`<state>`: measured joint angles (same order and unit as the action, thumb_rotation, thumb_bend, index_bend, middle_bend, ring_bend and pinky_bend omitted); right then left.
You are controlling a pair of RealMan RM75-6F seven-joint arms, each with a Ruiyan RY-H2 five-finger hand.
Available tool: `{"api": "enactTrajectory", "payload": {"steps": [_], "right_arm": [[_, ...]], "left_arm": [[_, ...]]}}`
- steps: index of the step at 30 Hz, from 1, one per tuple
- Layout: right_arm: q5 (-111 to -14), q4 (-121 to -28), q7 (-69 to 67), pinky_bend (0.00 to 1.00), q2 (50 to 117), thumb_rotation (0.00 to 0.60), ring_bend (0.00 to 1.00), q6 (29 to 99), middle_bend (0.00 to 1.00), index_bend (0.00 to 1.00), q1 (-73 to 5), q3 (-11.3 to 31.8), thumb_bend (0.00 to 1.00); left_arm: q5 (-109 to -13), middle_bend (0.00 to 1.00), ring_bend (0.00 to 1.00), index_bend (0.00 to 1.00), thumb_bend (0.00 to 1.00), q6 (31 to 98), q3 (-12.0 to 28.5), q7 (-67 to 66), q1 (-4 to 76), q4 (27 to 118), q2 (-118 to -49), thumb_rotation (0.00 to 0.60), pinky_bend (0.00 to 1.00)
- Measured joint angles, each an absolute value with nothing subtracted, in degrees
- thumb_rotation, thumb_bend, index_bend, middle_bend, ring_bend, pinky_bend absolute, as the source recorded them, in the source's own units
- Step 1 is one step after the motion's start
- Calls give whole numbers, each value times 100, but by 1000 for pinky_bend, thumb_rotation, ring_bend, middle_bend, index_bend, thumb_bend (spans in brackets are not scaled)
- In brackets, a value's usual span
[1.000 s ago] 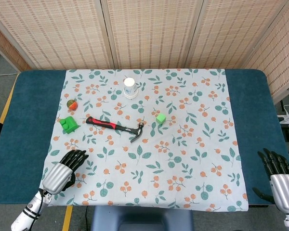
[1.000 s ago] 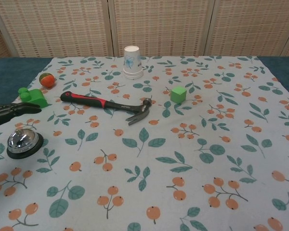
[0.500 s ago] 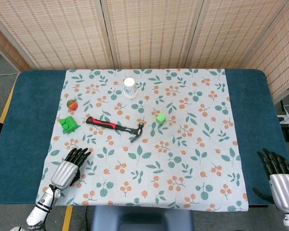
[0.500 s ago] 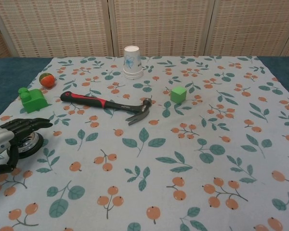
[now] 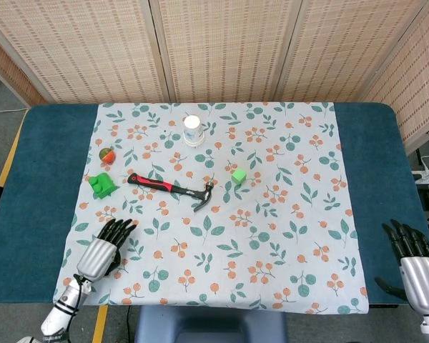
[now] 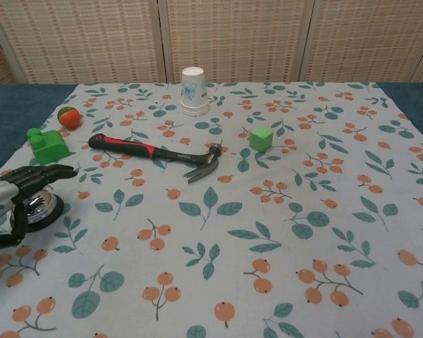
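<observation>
My left hand (image 5: 104,250) (image 6: 14,191) hovers over a chrome call bell (image 6: 41,207) on a black base, near the cloth's front left. Its fingers are stretched out and apart, pointing forward and to the right, and its thumb hangs below the bell's left side. I cannot tell whether the palm touches the bell. In the head view the hand hides almost all of the bell. My right hand (image 5: 413,259) rests at the table's front right corner, fingers spread and holding nothing. It is outside the chest view.
A red-and-black hammer (image 5: 171,188) (image 6: 155,152) lies mid-cloth. Behind it stands an upside-down paper cup (image 5: 193,130) (image 6: 194,91). A green cube (image 5: 238,175) (image 6: 261,138) sits to the right. At the left are a green block (image 5: 101,185) (image 6: 48,144) and an orange-green ball (image 5: 108,153) (image 6: 69,116).
My left hand has moved in from the left over the bell, which stood fully uncovered a second ago. The right hand has barely shifted.
</observation>
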<state>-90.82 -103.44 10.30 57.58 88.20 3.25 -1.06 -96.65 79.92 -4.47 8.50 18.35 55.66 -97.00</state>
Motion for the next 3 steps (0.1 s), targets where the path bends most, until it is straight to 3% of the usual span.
{"api": "enactTrajectory", "payload": {"steps": [3], "right_arm": [[-9093, -10350, 1044, 82, 5750, 600, 0, 8784, 0, 0, 311, -125, 16]], "left_arm": [[-9799, 0, 0, 0, 1000, 8285, -444, 739, 1821, 6046, -9312, 600, 73]]}}
